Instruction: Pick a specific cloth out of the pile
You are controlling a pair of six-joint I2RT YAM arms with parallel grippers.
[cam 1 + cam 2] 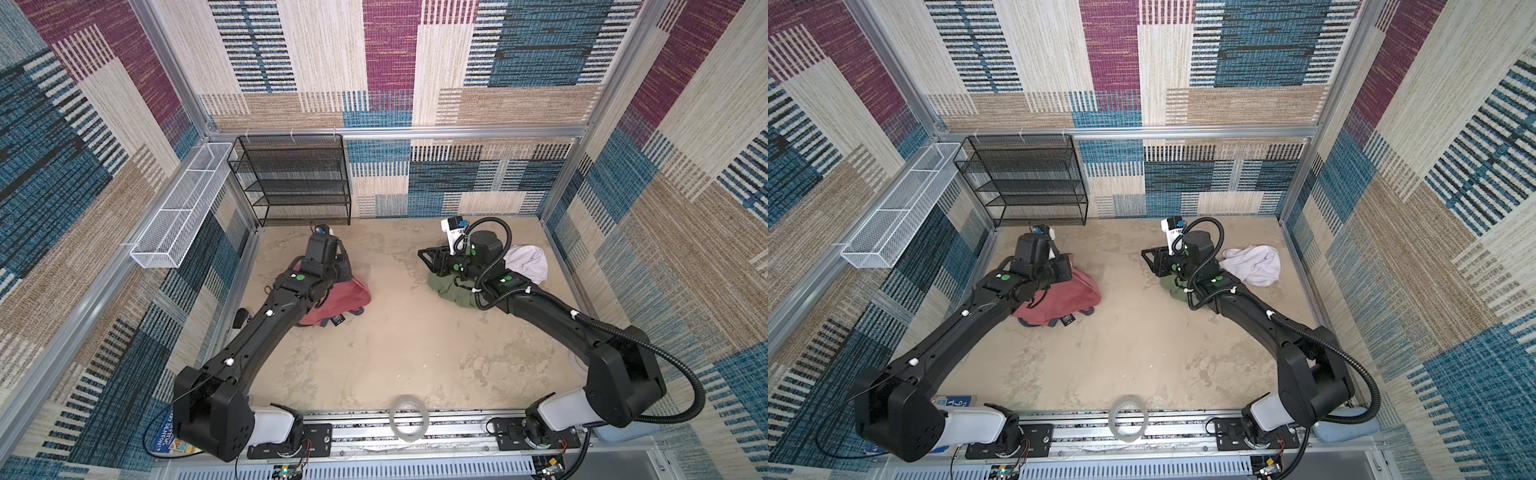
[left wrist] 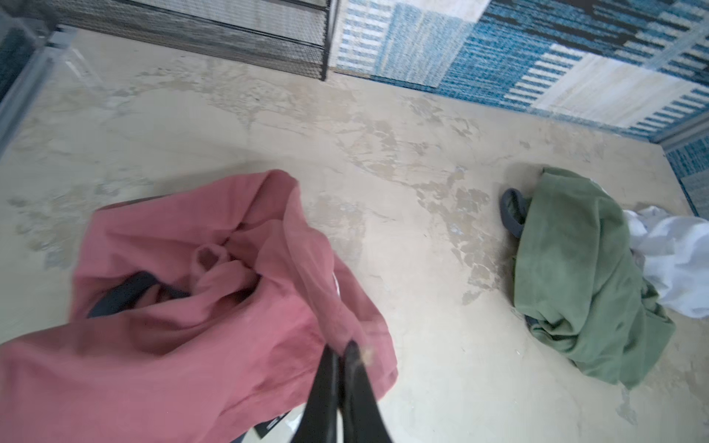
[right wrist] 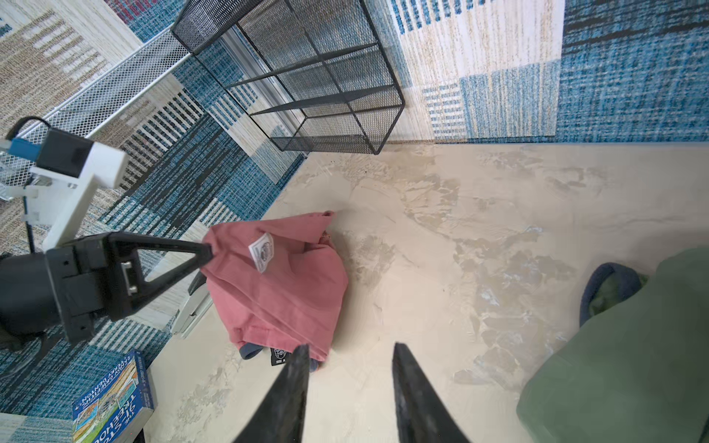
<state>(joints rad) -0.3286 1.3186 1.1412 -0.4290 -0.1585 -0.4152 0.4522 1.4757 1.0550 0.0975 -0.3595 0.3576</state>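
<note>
One cloth (image 1: 345,297) gripped, two garments piled
The cloth is clamped by the left end effector (image 2: 340,354) near the bench's (image 1: 415,353) left edge. The pile (image 2: 598,307), olive garment (image 1: 455,293) and white garment (image 1: 1254,264), is seen by the right rear corner, and the right end effector (image 3: 350,347) is held parted, empty.

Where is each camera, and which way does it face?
Both top views: high at the front, looking down on the table; left arm, right arm show.
Left wrist: behind the shut left end effector, facing the cloth it pinches.
Right wrist: behind the open right end effector, facing across the table.
Shared: both wrist views show the cloth and olive green garment.
</note>
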